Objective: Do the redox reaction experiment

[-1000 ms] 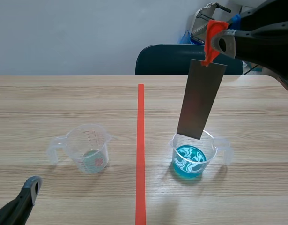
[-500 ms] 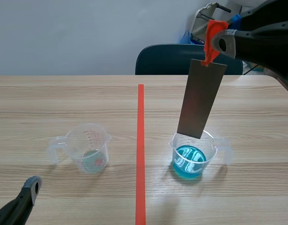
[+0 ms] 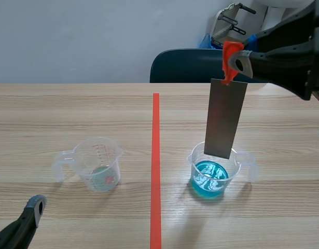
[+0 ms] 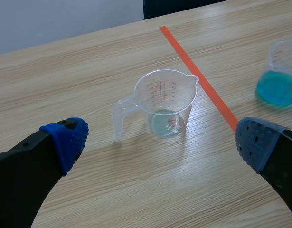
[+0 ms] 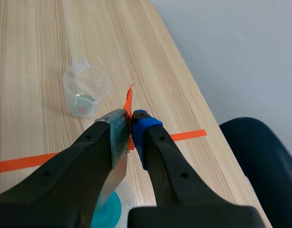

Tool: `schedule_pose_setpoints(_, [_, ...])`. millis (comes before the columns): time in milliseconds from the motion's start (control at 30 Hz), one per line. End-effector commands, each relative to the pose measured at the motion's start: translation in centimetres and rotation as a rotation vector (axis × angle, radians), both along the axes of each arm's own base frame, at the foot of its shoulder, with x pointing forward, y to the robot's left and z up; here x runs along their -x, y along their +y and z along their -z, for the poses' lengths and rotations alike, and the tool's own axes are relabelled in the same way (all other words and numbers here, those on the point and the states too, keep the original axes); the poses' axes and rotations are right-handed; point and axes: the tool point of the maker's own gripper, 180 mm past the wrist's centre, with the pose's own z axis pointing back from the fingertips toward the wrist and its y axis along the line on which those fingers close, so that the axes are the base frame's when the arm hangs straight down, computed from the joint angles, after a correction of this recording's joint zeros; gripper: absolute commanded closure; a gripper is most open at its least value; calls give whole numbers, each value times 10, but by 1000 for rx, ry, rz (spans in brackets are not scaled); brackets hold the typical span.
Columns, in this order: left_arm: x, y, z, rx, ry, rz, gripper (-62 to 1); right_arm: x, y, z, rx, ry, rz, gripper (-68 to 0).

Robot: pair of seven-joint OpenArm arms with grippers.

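Note:
My right gripper [image 3: 236,58] is raised over the table's right half, shut on a red tab [image 3: 230,53]. From the tab hangs a grey metal strip [image 3: 225,118], nearly upright. Its lower end is at the rim of a clear beaker [image 3: 213,174] holding blue liquid, above the liquid's surface. In the right wrist view the fingers [image 5: 130,124] pinch the tab, with the strip [image 5: 113,183] dropping toward the blue beaker [image 5: 110,209]. A second clear beaker [image 3: 97,163], almost empty, stands left of the tape line. My left gripper [image 4: 161,140] is open, low and short of that beaker [image 4: 165,102].
An orange-red tape line [image 3: 155,155] runs down the middle of the wooden table. A dark chair [image 3: 190,65] stands behind the far edge, with equipment beyond it at the back right. The blue beaker [image 4: 281,78] shows ahead of my left gripper's right finger.
The right gripper has shifted a little left and down. The strip has swung closer to upright, and its lower end has dropped to the blue beaker's rim. The left arm has stayed still.

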Motion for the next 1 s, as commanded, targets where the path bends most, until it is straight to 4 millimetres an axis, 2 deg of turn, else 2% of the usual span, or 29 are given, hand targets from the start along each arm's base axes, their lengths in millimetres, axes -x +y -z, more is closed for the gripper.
schedule_pose_setpoints(0, [-3,-4,-10,23,-36,0,-623,-1,4,-9,-41,-26,1,-8])
schedule_pose_setpoints(267, [-3,-4,-10,23,-36,0,-623,-15,18,-19,-111,-90,49,-8])
schedule_pose_setpoints(400, [-3,-4,-10,23,-36,0,-623,-23,32,-25,-125,-113,54,-7])
schedule_pose_setpoints(700, [-3,-4,-10,23,-36,0,-623,-25,86,-36,-140,-124,-33,-7])
schedule_pose_setpoints(967, [-3,-4,-10,23,-36,0,-623,-12,137,-42,-134,-116,-139,-7])
